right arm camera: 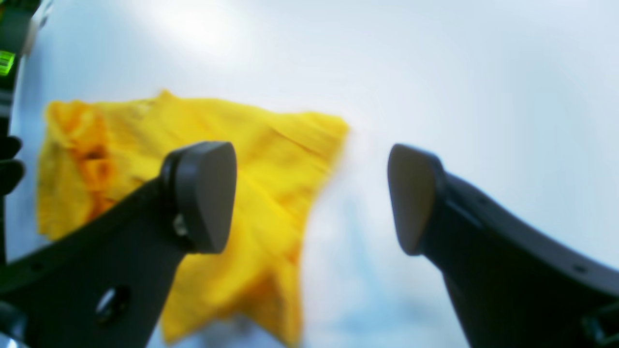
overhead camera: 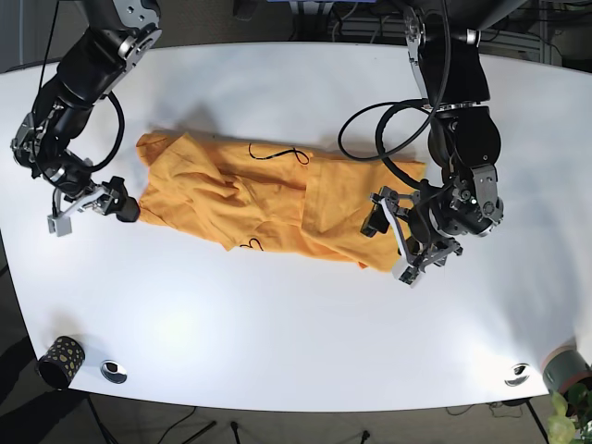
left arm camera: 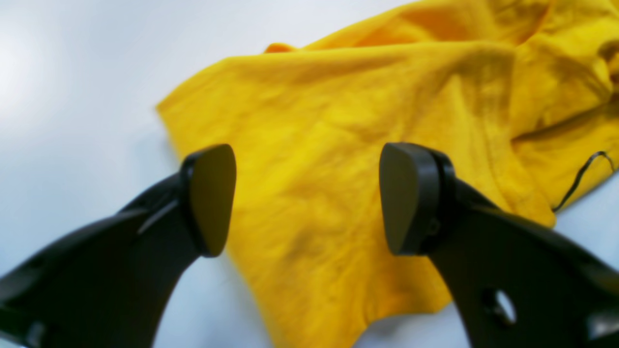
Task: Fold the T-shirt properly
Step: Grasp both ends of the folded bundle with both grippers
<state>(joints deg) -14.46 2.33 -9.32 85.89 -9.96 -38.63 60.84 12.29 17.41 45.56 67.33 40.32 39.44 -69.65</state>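
two black grippers flanked the crumpled yellow cotton t-shirt [overhead camera: 277,203], which lay stretched lengthwise across the middle of the white rectangular table [overhead camera: 296,333], wrinkled and partly doubled over itself, not yet folded in any neat way. the left gripper [left arm camera: 307,198] hung over the end of the cloth on its own side, its flat pads spread wide with nothing between them; from the wrist view the fabric lay beneath and between the fingers, so it seemed placed to drop onto a hem or corner there. the right gripper [right arm camera: 312,198] was likewise parted and empty, hanging near the opposite end of the shirt; its wrist view showed one finger over the cloth and the other over bare table, with a pointed corner of fabric just beside the gap. that split stance looked chosen to straddle an edge. a thin black cord [overhead camera: 277,152] lay looped on the shirt's far edge. whether either gripper touched the cloth could not be told. spreading the garment flat appeared to be the step in hand.
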